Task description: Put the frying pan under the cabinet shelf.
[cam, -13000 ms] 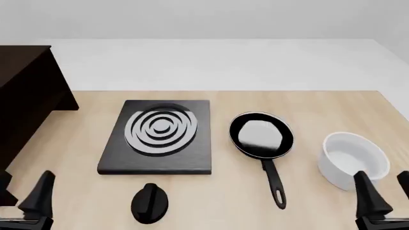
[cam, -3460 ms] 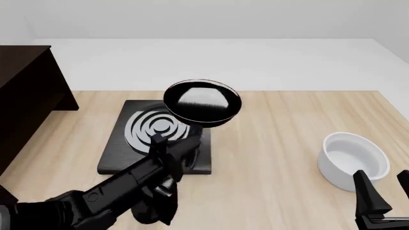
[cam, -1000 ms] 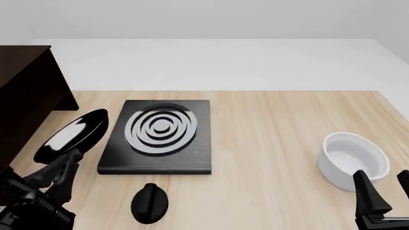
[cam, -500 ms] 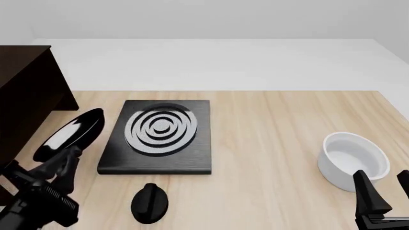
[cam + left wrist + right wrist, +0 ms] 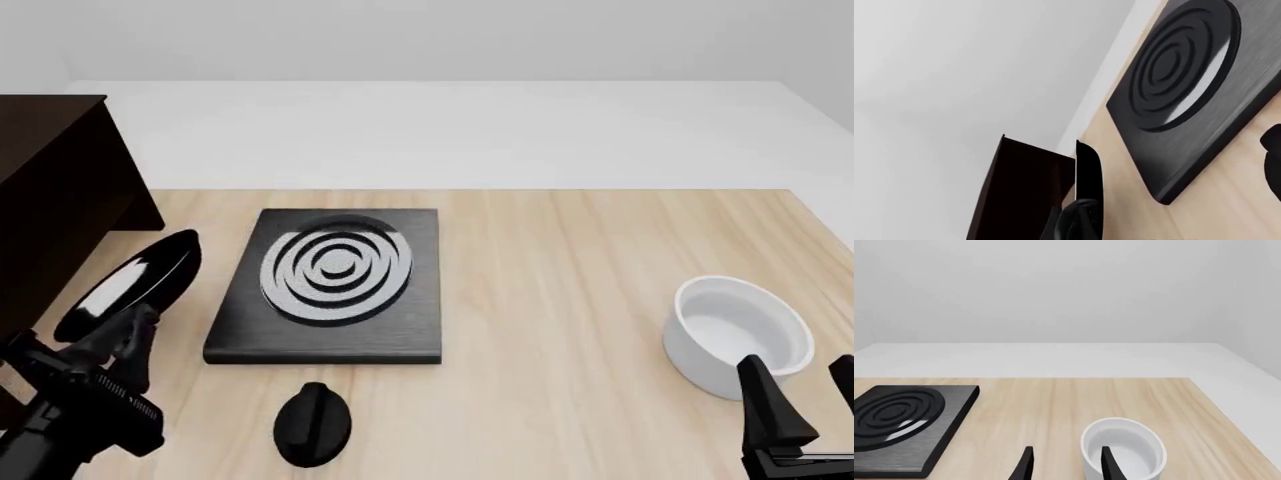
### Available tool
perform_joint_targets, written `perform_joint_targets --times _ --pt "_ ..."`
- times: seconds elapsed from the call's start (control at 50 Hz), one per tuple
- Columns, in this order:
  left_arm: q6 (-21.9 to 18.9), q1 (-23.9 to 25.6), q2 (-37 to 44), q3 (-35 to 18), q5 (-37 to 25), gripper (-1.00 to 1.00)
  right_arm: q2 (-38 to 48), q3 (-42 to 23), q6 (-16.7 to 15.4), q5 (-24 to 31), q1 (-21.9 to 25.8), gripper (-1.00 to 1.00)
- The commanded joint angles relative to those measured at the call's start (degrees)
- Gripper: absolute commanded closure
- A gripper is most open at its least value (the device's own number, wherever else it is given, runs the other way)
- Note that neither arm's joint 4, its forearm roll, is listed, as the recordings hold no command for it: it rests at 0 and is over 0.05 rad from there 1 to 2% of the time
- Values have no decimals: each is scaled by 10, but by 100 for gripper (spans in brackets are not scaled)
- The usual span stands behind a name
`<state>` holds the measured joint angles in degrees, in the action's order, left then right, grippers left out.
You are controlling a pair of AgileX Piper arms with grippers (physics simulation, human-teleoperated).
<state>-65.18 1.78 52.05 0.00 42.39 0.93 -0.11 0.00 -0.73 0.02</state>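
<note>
**Carrying the pan in toward the cabinet**

The left gripper, nearest, is pinched on the frying pan, held tilted off the table between the stove plate and the cabinet shelf. Level it, then keep low going in. The pan is glossy black. The right gripper idles, spread.

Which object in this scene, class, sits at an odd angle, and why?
The frying pan is tilted steeply on edge, held off the table in the left pincer beside the cabinet shelf. The stove plate and white bowl sit flat.
</note>
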Motion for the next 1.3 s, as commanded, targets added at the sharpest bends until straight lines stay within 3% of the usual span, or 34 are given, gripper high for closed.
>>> perform_joint_targets --times 0.02,0.28,0.54,1.3 --pt "-3 -19 60 0 69 100 0 0 0 0 0 -100" --pt "13 -29 209 0 205 100 0 0 0 0 0 -100" --pt "9 -54 276 0 268 100 0 0 0 0 0 -100" --pt "-7 -112 302 0 275 100 0 0 0 0 0 -100"
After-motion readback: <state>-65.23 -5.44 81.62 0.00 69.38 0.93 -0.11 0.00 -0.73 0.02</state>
